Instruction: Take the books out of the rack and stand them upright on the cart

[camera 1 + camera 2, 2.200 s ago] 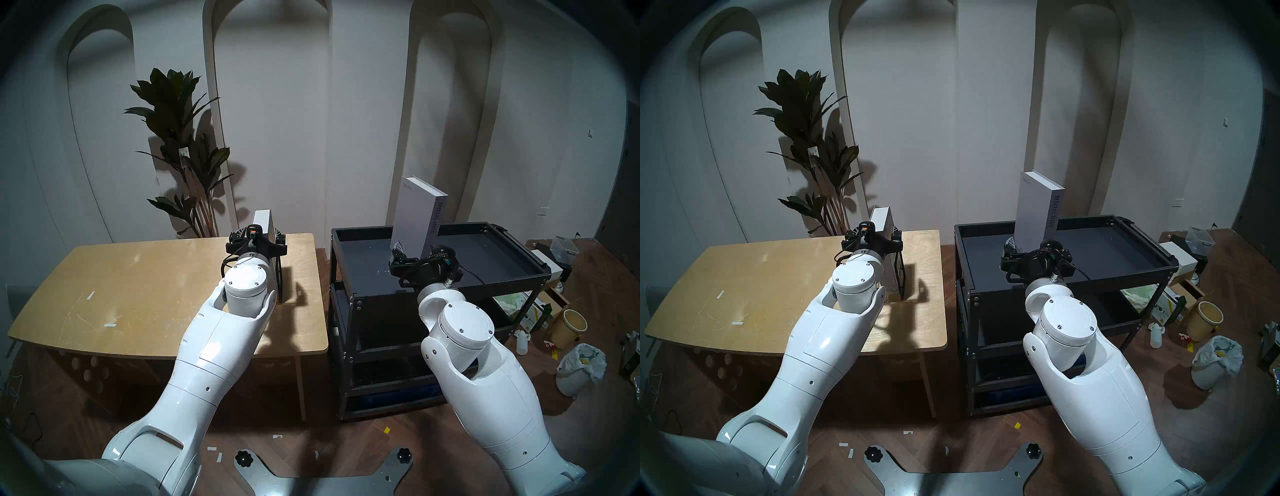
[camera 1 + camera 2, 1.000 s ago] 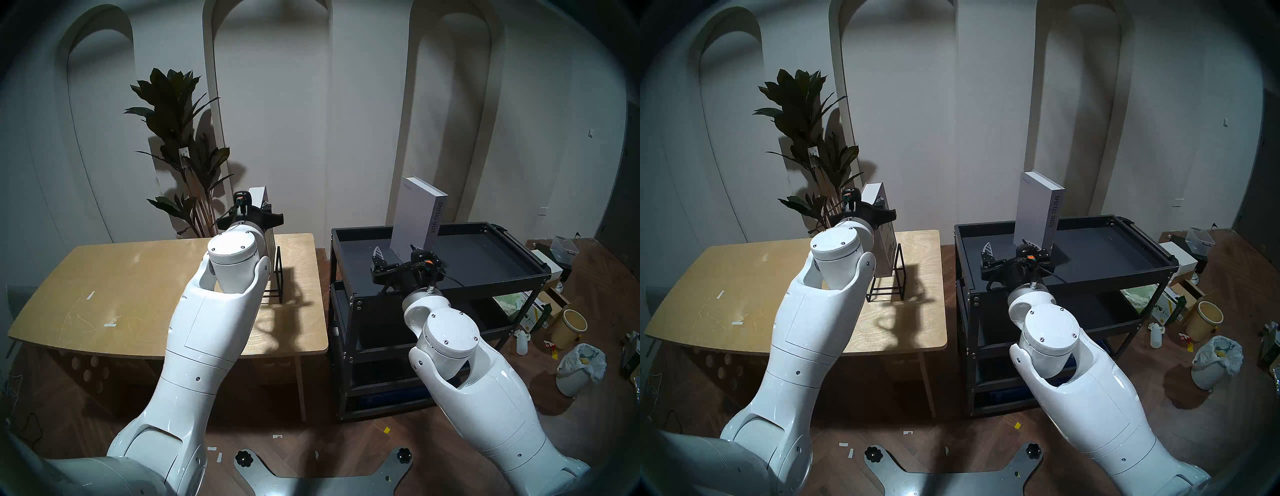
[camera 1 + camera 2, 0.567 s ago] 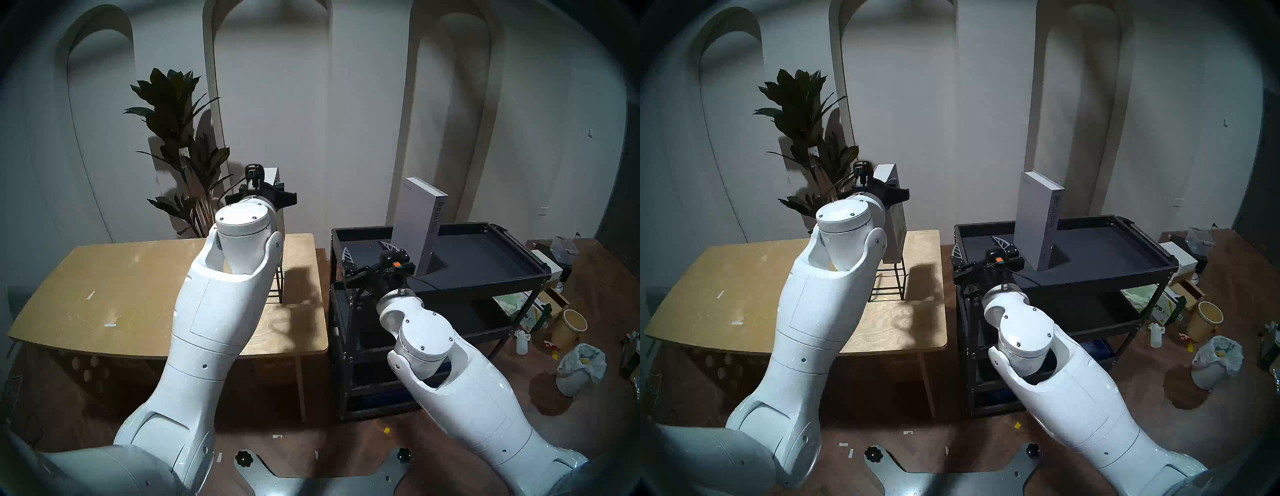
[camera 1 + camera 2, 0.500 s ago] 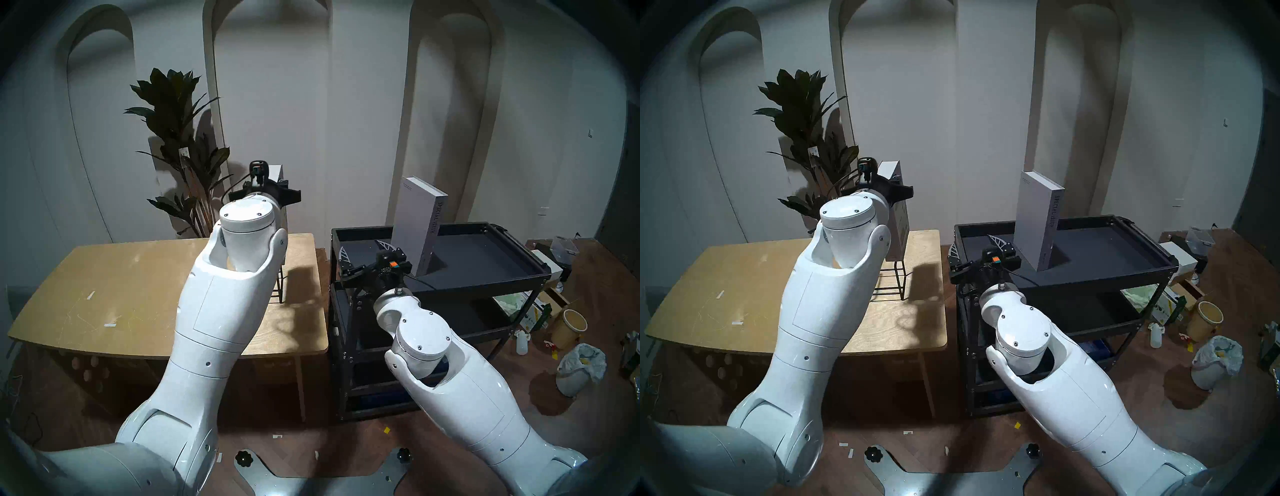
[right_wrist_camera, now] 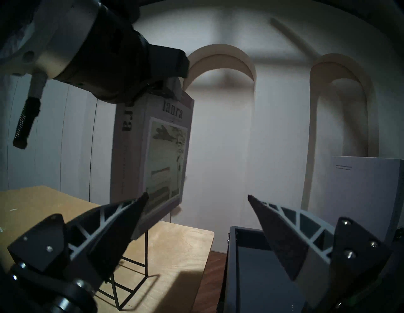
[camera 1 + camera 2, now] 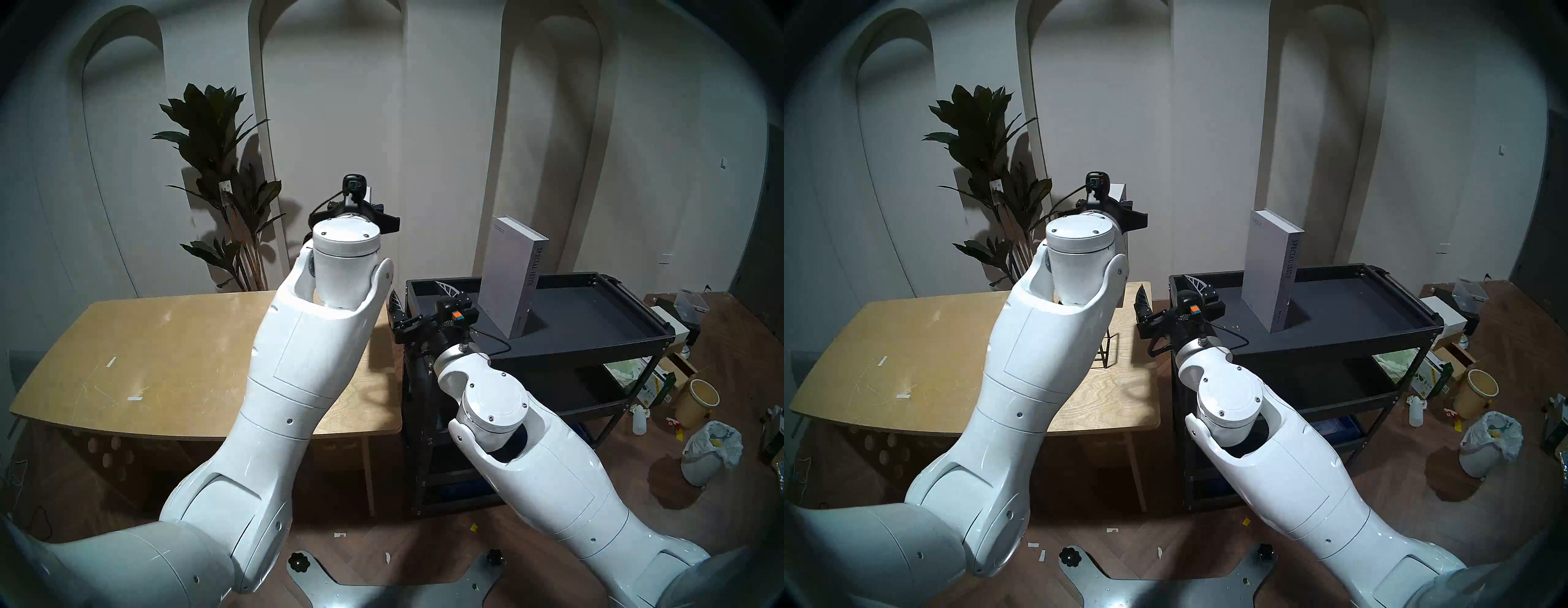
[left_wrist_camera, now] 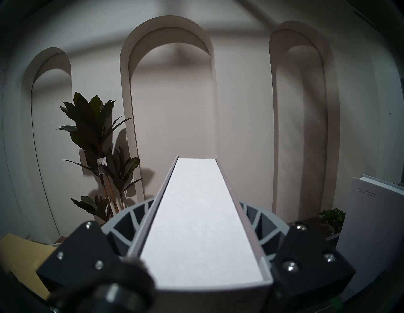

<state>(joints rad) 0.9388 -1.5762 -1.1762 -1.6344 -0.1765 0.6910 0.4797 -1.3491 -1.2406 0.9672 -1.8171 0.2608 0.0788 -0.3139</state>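
My left gripper (image 7: 199, 209) is shut on the top of the shorter grey "ianra" book (image 5: 153, 153) and holds it upright in the air above the wooden table's right end. The book's top shows above the wrist in the head view (image 6: 1119, 191). The black wire rack (image 5: 131, 284) stands empty on the table below it (image 6: 1108, 348). The taller "SPECIAL ISSUE" book (image 6: 509, 276) stands upright on the black cart's (image 6: 594, 344) top shelf. My right gripper (image 6: 420, 295) is open and empty at the cart's left edge, between the two books.
The light wooden table (image 6: 148, 361) stands left of the cart with a narrow gap between them. A tall plant (image 6: 212, 170) stands behind the table. A white bin (image 6: 708, 450), a bucket (image 6: 695, 401) and boxes lie on the floor right of the cart.
My left gripper has lifted the "ianra" book up out of the rack and carried it rightward. My right gripper has drawn away from the tall book and moved left to the cart's edge, open.
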